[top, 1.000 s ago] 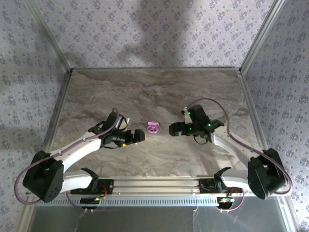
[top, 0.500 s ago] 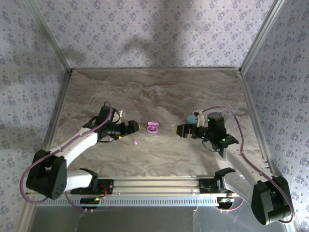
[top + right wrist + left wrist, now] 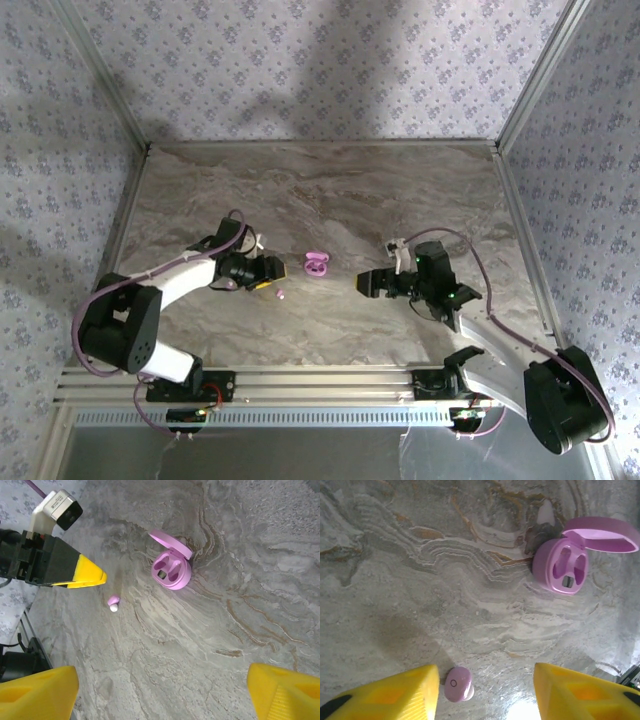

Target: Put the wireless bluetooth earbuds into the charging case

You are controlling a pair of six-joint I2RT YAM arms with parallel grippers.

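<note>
Left hand (image 3: pixel 485 675) released, pink earbud (image 3: pixel 458 684) on table (image 3: pixel 420 580) between its jaws, lower centre, open pink case (image 3: pixel 560 567) upper right, right hand (image 3: pixel 161 680) spread wide

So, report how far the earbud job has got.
Done: the pink charging case lies open, both wells looking empty. In hand: the left pincer straddles a pink earbud on the table, jaws apart, not gripping. Left: grasp it and seat it; the right pincer is open and holds nothing.
</note>
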